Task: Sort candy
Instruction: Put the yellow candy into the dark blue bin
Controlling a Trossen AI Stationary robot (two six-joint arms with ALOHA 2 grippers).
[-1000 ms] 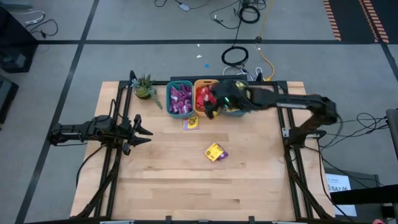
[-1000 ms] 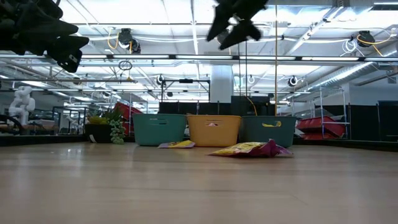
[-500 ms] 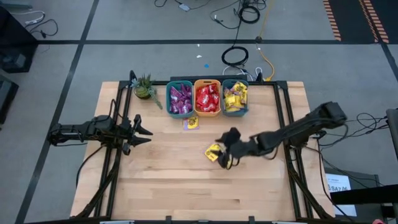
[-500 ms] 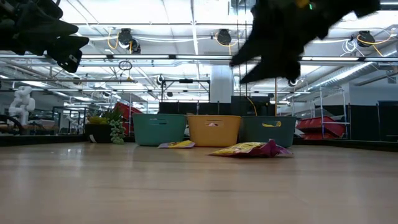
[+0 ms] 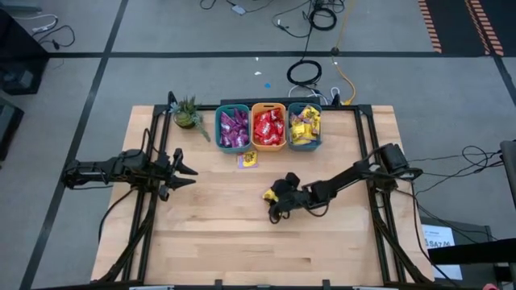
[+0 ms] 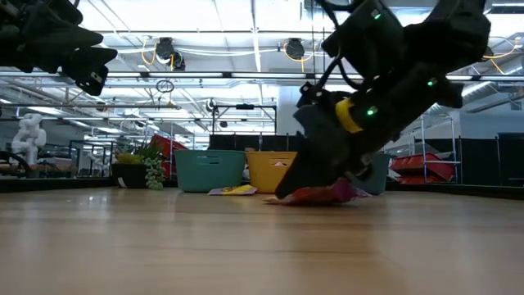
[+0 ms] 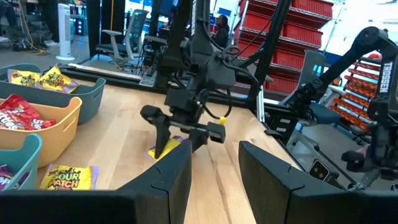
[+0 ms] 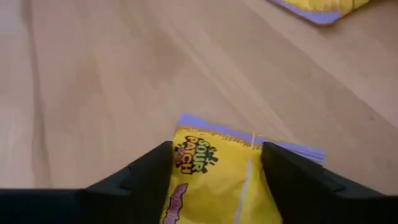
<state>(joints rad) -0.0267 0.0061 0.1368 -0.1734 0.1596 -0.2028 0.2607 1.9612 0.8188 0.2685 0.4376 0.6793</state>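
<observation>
R gripper down on the table mid-board, fingers spread either side of a yellow packet, not clamped yet; 2nd packet lies just beyond it, near the bins. L gripper hangs at the left edge, part open, nothing in it

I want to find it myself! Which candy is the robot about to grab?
Look at the wooden table, in front of the three bins. The right gripper stands with its fingers open over a yellow candy packet out in the middle. The only other loose yellow packet lies right beside the bins, with no gripper near it.
</observation>
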